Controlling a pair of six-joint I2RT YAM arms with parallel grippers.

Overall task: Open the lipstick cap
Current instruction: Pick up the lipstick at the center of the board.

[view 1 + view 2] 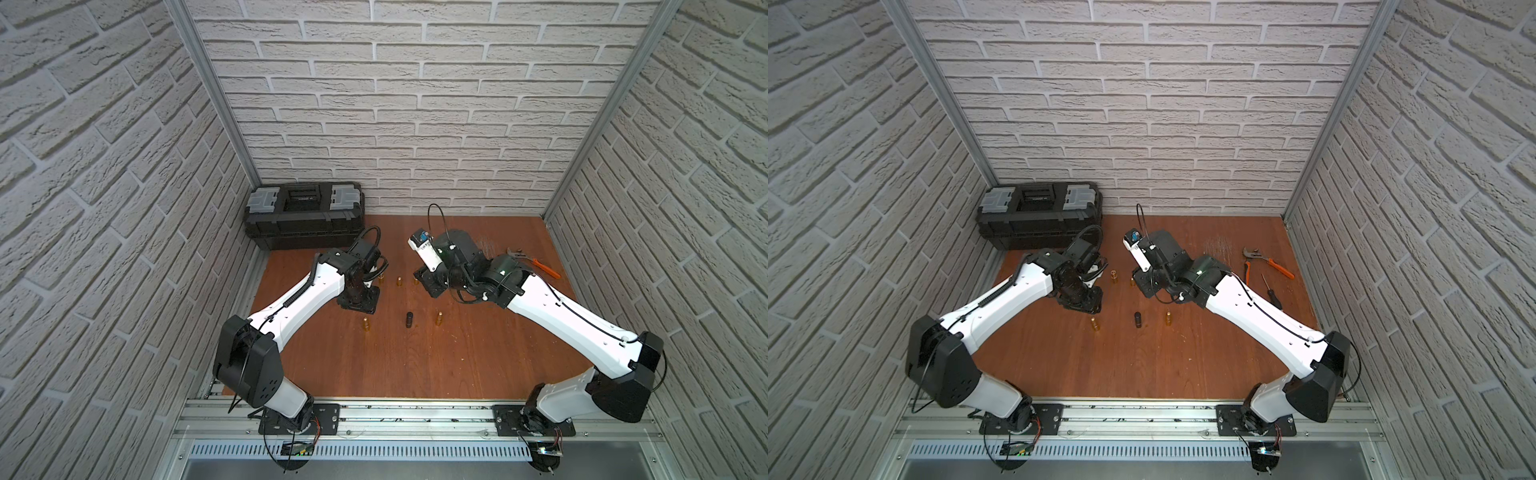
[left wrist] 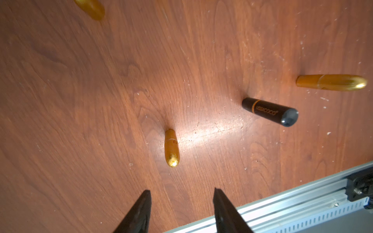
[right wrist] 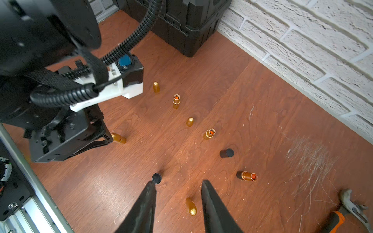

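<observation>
A closed black lipstick (image 1: pixel 409 320) stands mid-table between two closed gold lipsticks (image 1: pixel 367 324) (image 1: pixel 438 317). In the left wrist view the left gripper (image 2: pixel 182 190) is open and empty above the wood, short of a gold lipstick (image 2: pixel 171 148). The black lipstick (image 2: pixel 270 111) stands further off to one side. The right gripper (image 3: pixel 178 182) is open too, hovering with a gold lipstick (image 3: pixel 191 206) below the gap and touching neither finger. The black lipstick's top (image 3: pixel 156 178) shows just beyond one fingertip.
Two uncapped gold lipsticks (image 3: pixel 176 100) (image 3: pixel 210 133), an uncapped black-based one (image 3: pixel 247 176), loose gold caps (image 3: pixel 190 121) and a black cap (image 3: pixel 226 153) stand further back. A black toolbox (image 1: pixel 305 216) sits back left. Orange-handled pliers (image 1: pixel 536 262) and a screwdriver (image 1: pixel 1271 293) lie at the right. An aluminium rail (image 2: pixel 302 193) runs along the front edge.
</observation>
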